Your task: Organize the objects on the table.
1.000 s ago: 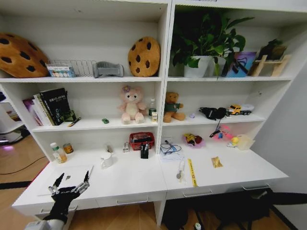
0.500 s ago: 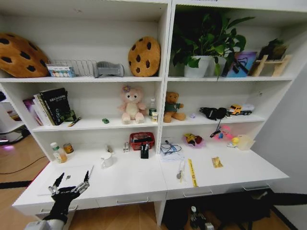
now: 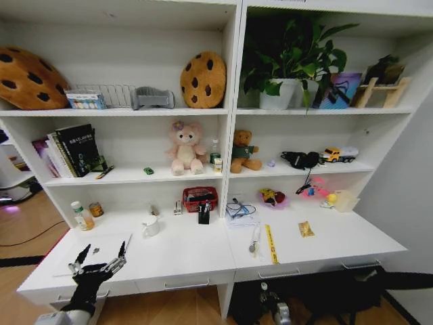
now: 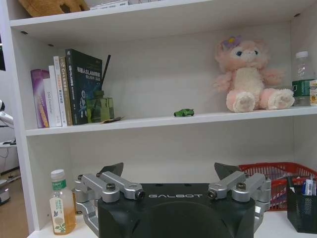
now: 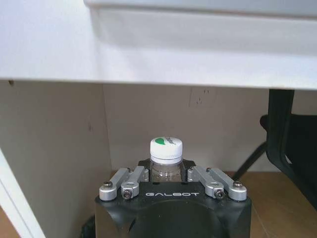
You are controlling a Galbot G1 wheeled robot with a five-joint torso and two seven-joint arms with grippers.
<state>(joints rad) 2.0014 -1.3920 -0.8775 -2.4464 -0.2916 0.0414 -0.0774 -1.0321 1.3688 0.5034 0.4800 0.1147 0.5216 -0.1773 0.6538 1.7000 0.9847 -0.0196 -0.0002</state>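
Head view first: the left gripper [image 3: 101, 261] hovers over the front-left corner of the white desk [image 3: 183, 254], fingers spread wide with nothing between them, right above the silver laptop [image 3: 95, 252] lying flat there. Down below the desk's front edge, near the central panel leg, the right gripper [image 3: 269, 302] sits low with a small clear bottle [image 3: 264, 288] poking up from it.

Right wrist view confirms it: the fingers are clamped on that bottle [image 5: 166, 161], white cap with a green mark pointing up, held upright beneath the underside of the desk [image 5: 148, 49].

Up on the desktop, a white mug [image 3: 151, 227] stands near the middle, a juice bottle [image 3: 82, 217] and a small can [image 3: 96, 210] sit at the back left. On the right half, a yellow ruler [image 3: 271, 244] lies lengthwise, a gold packet [image 3: 306, 229] lies well apart to its right.

Left wrist view shows the juice bottle [image 4: 61, 209] upright just beyond the splayed fingers [image 4: 117, 184], a red basket [image 4: 277, 178] and a black pen holder [image 4: 303, 208] at the far side, and a tiny green toy car [image 4: 184, 112] on the shelf above.
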